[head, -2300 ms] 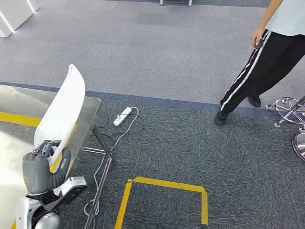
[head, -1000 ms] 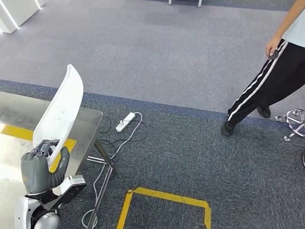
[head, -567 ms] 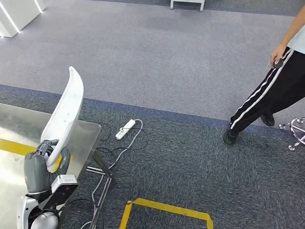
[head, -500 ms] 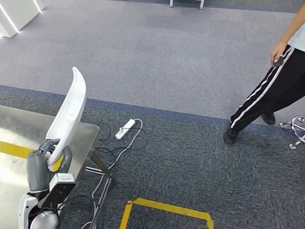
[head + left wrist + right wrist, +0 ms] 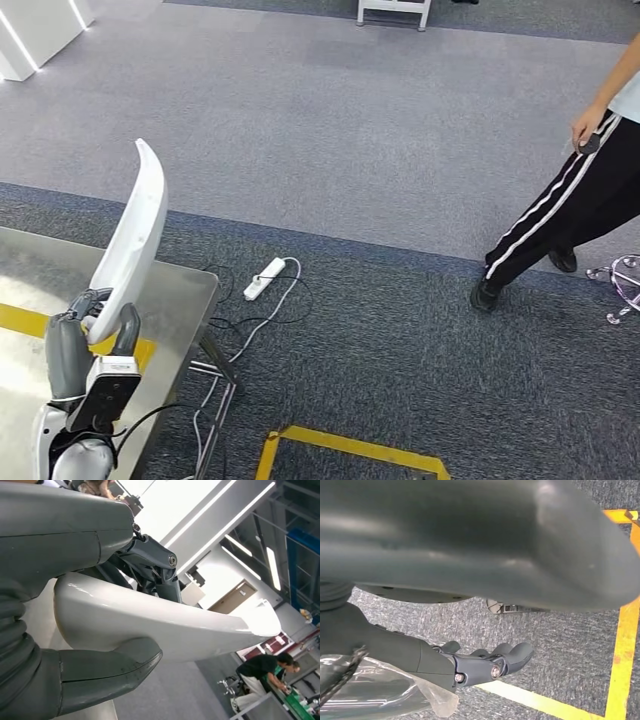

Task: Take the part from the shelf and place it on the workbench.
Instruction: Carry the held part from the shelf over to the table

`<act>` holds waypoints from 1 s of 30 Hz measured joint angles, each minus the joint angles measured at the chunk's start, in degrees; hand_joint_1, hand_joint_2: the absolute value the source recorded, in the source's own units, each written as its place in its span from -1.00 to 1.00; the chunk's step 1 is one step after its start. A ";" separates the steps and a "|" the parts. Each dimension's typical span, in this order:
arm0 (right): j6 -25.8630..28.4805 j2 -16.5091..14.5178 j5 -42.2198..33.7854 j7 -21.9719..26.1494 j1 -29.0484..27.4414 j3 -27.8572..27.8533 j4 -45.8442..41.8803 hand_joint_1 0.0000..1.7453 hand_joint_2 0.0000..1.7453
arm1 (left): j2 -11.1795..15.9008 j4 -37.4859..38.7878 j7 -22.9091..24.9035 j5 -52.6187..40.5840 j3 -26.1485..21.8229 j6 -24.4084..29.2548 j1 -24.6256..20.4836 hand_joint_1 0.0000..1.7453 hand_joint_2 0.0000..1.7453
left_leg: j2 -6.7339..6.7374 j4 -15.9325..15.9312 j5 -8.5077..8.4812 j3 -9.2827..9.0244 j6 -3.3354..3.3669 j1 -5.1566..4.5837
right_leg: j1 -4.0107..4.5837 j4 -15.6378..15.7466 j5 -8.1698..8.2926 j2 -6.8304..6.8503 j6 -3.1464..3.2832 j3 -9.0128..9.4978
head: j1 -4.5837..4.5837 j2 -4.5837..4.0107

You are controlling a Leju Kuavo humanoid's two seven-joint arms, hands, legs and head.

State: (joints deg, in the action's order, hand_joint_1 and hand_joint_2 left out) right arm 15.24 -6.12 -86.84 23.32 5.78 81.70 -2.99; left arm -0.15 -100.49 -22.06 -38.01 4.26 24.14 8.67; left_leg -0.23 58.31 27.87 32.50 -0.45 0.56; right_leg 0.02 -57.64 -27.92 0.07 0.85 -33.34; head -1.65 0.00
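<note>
The left hand grips the white part by its lower end, thumb on one face and fingers on the other, and the long curved shell stands up tilted over the near corner of the steel bench, not yet set down. It looks a light, stiff, glossy moulding, so I'd say slippery, and top-heavy with so much length above the grip; a hold nearer the middle would steady it. The right hand hangs over the carpet holding nothing, fingers loosely apart. A person stands well off
</note>
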 joint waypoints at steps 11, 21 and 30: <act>0.03 0.00 -0.02 0.00 0.01 0.18 0.02 -1.00 -1.00 | -0.44 -0.01 0.01 -0.19 -0.28 -0.16 -0.04 1.00 1.00 | 0.00 0.13 0.19 0.09 0.83 -0.44 | -0.39 0.69 0.53 -0.09 -2.30 0.78 | 0.03 0.00; 1.94 -0.03 0.54 -0.72 0.05 1.81 0.02 -1.00 -1.00 | -0.53 -0.01 0.44 -1.77 -0.35 -0.61 -0.07 1.00 1.00 | 0.00 0.21 0.19 0.08 0.93 -0.45 | -0.40 0.69 0.62 -0.08 -2.50 0.73 | 0.06 0.00; 2.11 -0.09 0.46 -0.86 0.16 2.44 0.01 -1.00 -1.00 | -0.61 -0.12 0.55 -2.36 -0.39 -0.53 -0.21 1.00 1.00 | -0.01 -1.11 -0.73 -0.45 2.63 -0.51 | -0.85 -1.47 -1.01 -0.08 -3.56 -0.39 | -0.06 0.00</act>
State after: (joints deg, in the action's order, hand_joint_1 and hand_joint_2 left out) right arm 17.35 -6.21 -86.38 22.46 5.95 84.14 -2.98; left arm -0.76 -100.62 -21.51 -40.36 3.87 23.61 8.46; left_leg -0.24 57.20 27.15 32.06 2.19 0.05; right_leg -0.82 -59.11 -28.93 -0.01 -2.71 -33.73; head -1.70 0.00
